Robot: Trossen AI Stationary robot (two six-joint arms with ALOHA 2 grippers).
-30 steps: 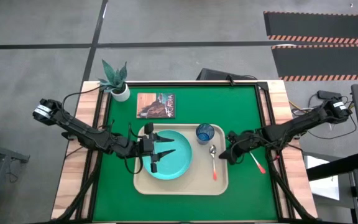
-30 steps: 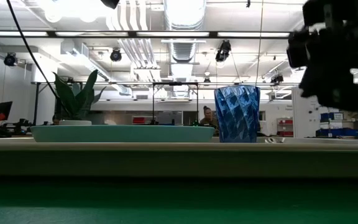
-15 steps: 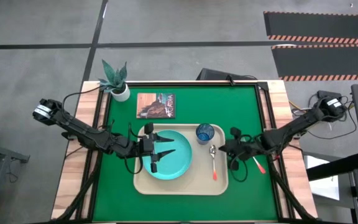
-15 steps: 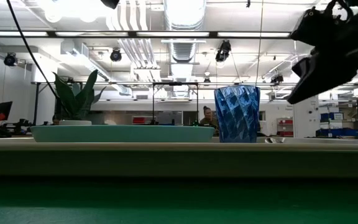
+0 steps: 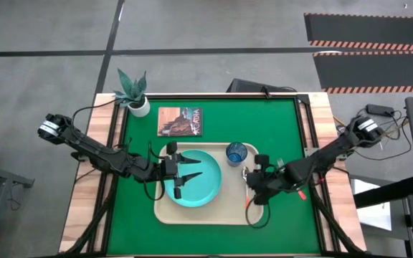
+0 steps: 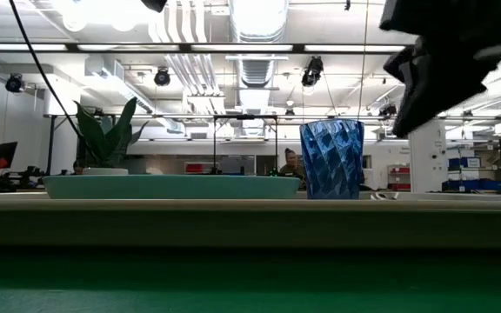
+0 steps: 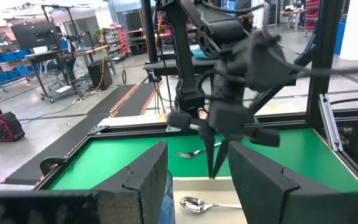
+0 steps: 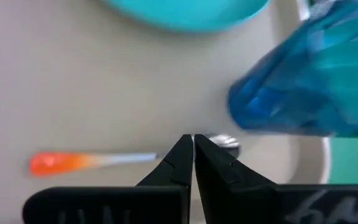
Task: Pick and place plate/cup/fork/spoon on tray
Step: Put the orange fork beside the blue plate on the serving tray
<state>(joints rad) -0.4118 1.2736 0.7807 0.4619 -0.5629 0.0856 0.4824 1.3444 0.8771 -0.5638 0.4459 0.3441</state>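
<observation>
The beige tray (image 5: 165, 208) lies on the green mat. On it are the turquoise plate (image 5: 199, 188), the dark blue cup (image 5: 236, 153) standing upright, and the spoon (image 5: 247, 195) lying flat at the tray's right. The fork (image 7: 190, 153) lies on the mat to the right of the tray, partly under my right arm. My left gripper (image 5: 191, 169) hovers open and empty over the plate. My right gripper (image 5: 252, 186) is shut and empty, pointing down above the spoon (image 8: 92, 160), near the cup (image 8: 309, 93).
A white pot with a green plant (image 5: 136, 97) stands at the table's far left corner. A brown picture card (image 5: 181, 121) lies on the mat behind the tray. Bare green mat lies in front of the tray and along the far right.
My right gripper has gone toward the table's left edge, from beside the tray's right rim to above the spoon on the tray. The spoon, cup and plate have stayed where they were.
</observation>
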